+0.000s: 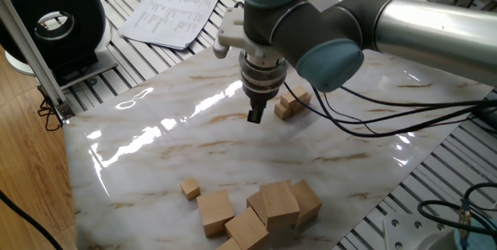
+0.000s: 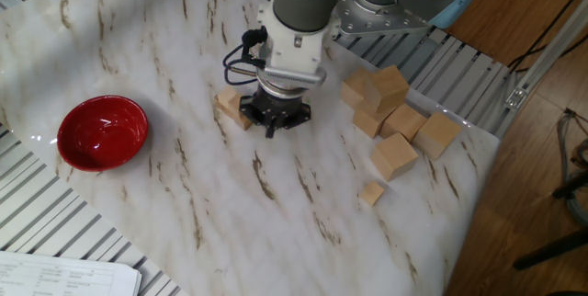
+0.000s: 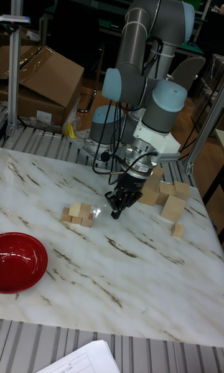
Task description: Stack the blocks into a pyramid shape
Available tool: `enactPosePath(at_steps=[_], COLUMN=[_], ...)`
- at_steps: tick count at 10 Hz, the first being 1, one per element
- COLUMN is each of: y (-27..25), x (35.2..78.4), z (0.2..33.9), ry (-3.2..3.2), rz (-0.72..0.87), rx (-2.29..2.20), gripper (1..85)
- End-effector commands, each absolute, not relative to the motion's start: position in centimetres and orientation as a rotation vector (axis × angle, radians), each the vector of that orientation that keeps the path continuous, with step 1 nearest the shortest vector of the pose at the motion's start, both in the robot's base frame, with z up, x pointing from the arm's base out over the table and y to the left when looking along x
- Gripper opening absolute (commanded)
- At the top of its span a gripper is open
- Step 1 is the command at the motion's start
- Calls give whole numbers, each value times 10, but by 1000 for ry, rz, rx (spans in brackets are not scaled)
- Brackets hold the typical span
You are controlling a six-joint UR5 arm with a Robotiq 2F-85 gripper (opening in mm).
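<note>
The small tan blocks [image 3: 78, 214] sit in a tight cluster on the marble table, with at least one lying on top of the others. The same blocks [image 1: 291, 104] show just right of my gripper [image 1: 255, 116] in one fixed view, and the blocks [image 2: 231, 108] lie just left of my gripper [image 2: 269, 130] in the other. My gripper [image 3: 116, 211] hangs low over the table, several centimetres from the cluster. Its fingers look narrow and dark, and I see nothing between them. One small block [image 1: 190, 188] lies alone, and this lone block [image 2: 371, 193] is far from the cluster.
A heap of much larger wooden cubes [image 2: 395, 112] stands near the table's edge, close to the lone block. A red bowl [image 2: 103, 130] rests at the far side of the marble top. Papers [image 1: 172, 9] and a black round device [image 1: 54, 25] lie beyond the marble.
</note>
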State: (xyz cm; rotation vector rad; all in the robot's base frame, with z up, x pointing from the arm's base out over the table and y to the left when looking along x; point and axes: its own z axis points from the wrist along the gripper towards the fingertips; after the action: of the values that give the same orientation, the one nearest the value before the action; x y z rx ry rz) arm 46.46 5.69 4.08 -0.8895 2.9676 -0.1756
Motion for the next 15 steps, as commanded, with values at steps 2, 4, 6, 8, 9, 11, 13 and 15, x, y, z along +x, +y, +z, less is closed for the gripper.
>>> enactPosePath(at_steps=[2,4,6,8,9,11,13,15], y=[64,76,72,69,69,80,103,150], x=[461,467,463,458,456,456,461,470], z=[41,41,41,41,41,44,61,88], ry=[2914,2895,2924,2953,2959,2978,2991,3003], rz=[-125,-69,-84,-88,-90,-49,-37,-47], rx=[-1091,-1032,-1012,-991,-991,-951,-944,-895], gripper=[10,10,10,10,10,10,10,10])
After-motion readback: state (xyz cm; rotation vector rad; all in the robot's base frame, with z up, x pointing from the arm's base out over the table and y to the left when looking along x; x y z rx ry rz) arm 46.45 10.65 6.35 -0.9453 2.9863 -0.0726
